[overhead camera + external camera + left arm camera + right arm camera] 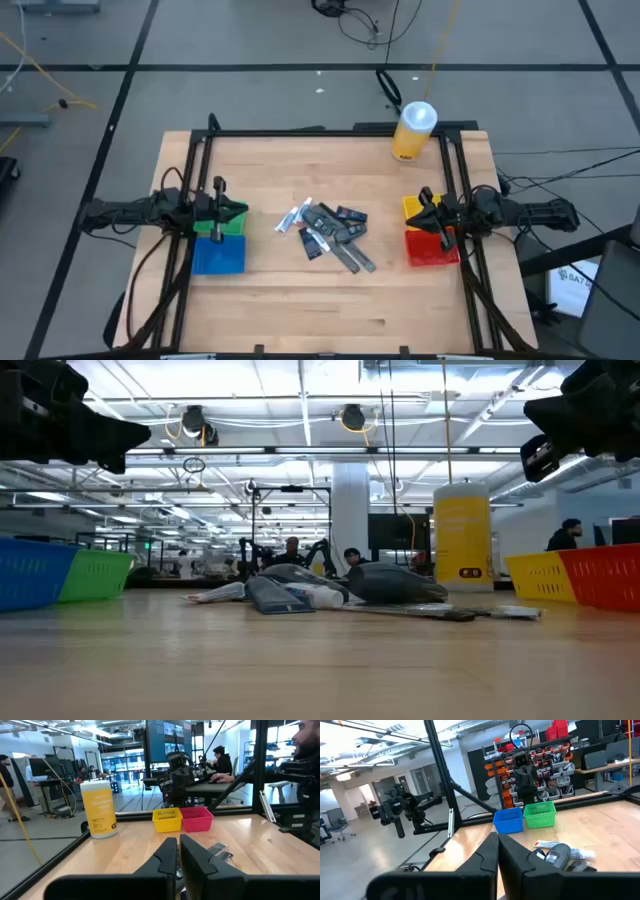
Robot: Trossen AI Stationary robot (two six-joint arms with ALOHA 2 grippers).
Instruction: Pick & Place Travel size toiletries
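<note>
The travel size toiletries [327,233] lie in a loose pile at the table's middle: white-and-blue tubes, dark flat packets, grey slim sticks, all resting flat on the wood. They also show in the low view [330,592] and the right wrist view [560,855]. My left gripper [222,207] hangs shut above the green and blue bins, left of the pile. My right gripper [428,213] hangs shut above the yellow and red bins, right of the pile. Neither touches anything.
A blue bin [218,254] and green bin [234,219] stand at the table's left, a red bin [431,247] and yellow bin [414,206] at its right. A big yellow bottle with white cap [413,130] stands near the far right corner. Bare wood lies on the pile's near side.
</note>
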